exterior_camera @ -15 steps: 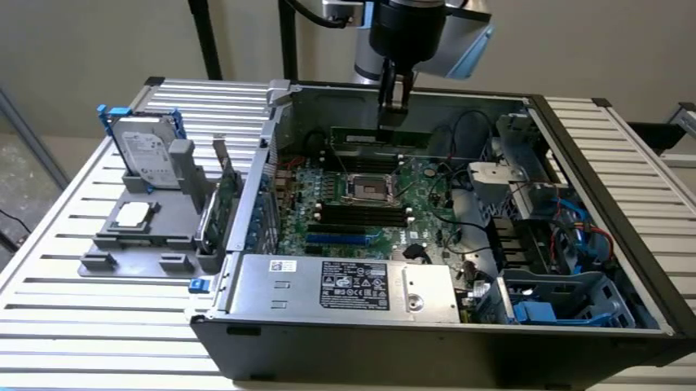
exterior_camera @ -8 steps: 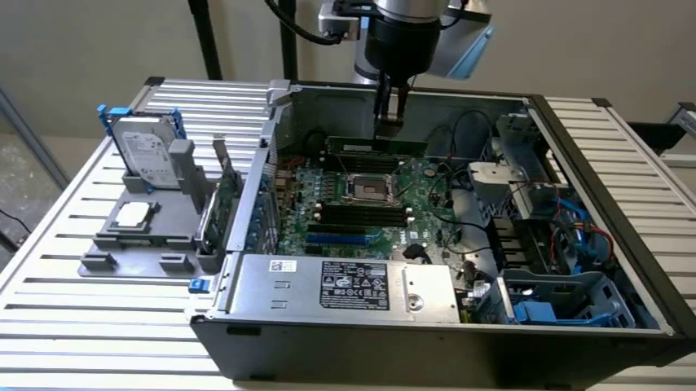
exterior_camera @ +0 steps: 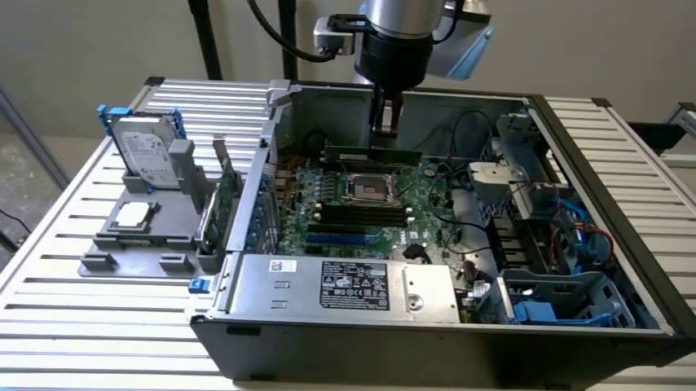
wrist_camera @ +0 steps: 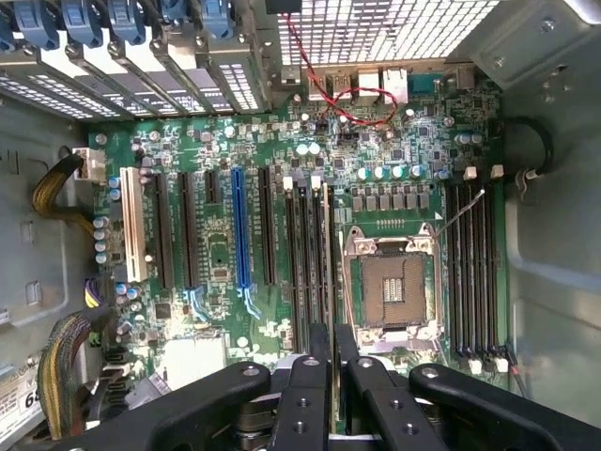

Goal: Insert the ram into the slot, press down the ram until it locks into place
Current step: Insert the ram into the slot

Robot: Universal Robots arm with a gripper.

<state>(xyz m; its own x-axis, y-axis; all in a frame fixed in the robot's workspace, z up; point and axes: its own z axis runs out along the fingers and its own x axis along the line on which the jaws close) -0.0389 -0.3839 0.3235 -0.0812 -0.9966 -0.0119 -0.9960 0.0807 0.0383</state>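
My end effector (exterior_camera: 382,138) pinches the ram (exterior_camera: 373,153) by its top edge, level, in the exterior view's upper centre. I judge this keeps it parallel to the slot (exterior_camera: 350,213).

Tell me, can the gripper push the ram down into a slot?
Probably yes. The gripper holds the ram above the board, about over the black slots beside the socket. Nothing seems to lie between them.

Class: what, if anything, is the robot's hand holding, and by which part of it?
The hand pinches the ram near the middle of its upper long edge, and the stick lies level.
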